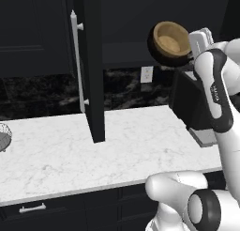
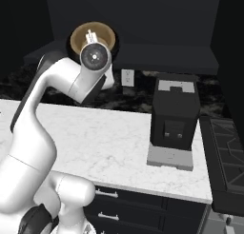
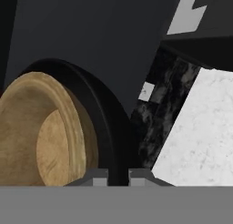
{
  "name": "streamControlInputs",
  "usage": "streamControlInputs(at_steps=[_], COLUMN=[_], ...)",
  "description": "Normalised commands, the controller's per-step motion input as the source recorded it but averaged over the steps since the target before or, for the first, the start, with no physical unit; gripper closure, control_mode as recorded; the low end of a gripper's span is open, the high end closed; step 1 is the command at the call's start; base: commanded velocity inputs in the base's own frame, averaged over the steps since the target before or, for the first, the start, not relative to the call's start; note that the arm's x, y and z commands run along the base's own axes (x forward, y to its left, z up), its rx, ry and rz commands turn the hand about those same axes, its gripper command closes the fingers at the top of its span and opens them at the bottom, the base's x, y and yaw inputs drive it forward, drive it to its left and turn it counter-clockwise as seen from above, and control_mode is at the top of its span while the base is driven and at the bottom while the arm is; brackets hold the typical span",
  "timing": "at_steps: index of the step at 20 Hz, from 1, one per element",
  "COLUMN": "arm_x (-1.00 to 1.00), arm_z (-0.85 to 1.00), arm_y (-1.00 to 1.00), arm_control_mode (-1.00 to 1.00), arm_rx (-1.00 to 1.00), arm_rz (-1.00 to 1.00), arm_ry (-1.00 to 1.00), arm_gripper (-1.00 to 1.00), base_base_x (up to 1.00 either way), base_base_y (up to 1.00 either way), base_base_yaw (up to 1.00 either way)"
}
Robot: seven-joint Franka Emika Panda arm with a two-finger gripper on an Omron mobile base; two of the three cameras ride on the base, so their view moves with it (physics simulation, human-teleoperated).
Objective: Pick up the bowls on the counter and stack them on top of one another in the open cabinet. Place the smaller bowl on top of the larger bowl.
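We see the small tan wooden bowl sitting inside the big shiny black bowl. Both are up in the air, tipped on their side, well above the back right part of the long white marble counter. Our two-finger gripper is closed on the black bowl's rim, w/ the wooden bowl just beside the tips. The tall black cabinet door w/ its long white bar handle stands open to the left. A black box machine sits near the counter's right end. A grey wire basket is at the left edge.
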Motion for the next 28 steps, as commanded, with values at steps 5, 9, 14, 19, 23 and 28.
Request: streamControlInputs(at_steps=[5, 9, 14, 19, 23, 28], arm_x=[0.95, 0.82, 0.74, 0.54, 0.49, 0.34], arm_z=[0.02, 0.00, 0.00, -0.04, -0.04, 0.00], arm_y=[0.00, 0.00, 0.00, 0.00, 0.00, 0.00], arm_control_mode=[-1.00, -1.00, -1.00, -1.00, -1.00, -1.00], arm_rx=[0.00, 0.00, 0.00, -0.02, -0.01, 0.00], arm_rz=[-0.06, -0.03, -0.05, -0.05, -0.04, -0.02], arm_ry=[0.00, 0.04, 0.02, 0.07, 0.08, 0.00], arm_gripper=[1.00, 1.00, 1.00, 1.00, 1.00, -1.00], base_base_x=[0.00, 0.00, 0.00, 0.00, 0.00, 0.00], base_base_y=[0.00, 0.00, 0.00, 0.00, 0.00, 0.00], base_base_yaw=[0.00, 0.00, 0.00, 0.00, 0.00, 0.00])
